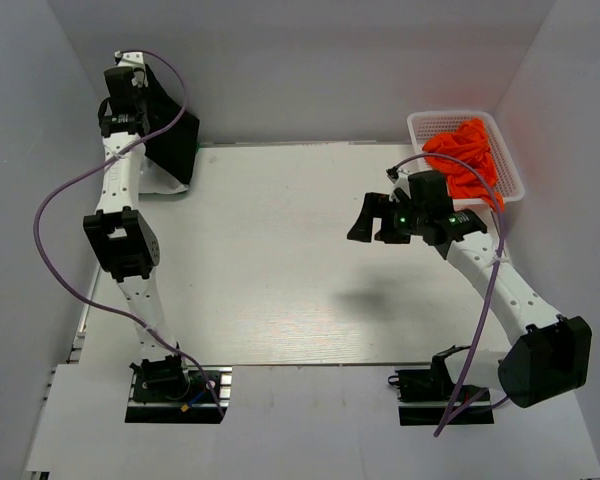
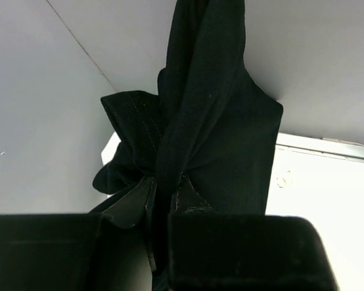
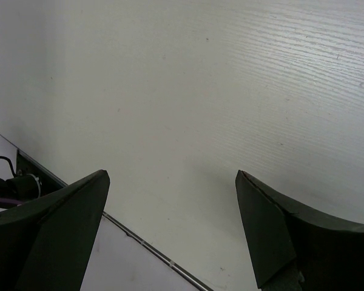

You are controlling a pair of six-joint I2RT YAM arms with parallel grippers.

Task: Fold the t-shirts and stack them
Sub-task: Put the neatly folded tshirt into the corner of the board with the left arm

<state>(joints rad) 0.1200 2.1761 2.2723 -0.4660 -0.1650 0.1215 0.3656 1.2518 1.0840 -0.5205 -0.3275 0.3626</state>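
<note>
The top camera sits high behind my two bases and looks down and forward, far enough back to take in the whole table, with the back wall across the upper frame. My left wrist camera rides right behind my left gripper and faces along the fingers. It is very close to the black t-shirt, which the top view shows at upper left. My right wrist camera looks past my right gripper down at the tabletop from nearby. It shares the table's near seam with the top view.
</note>
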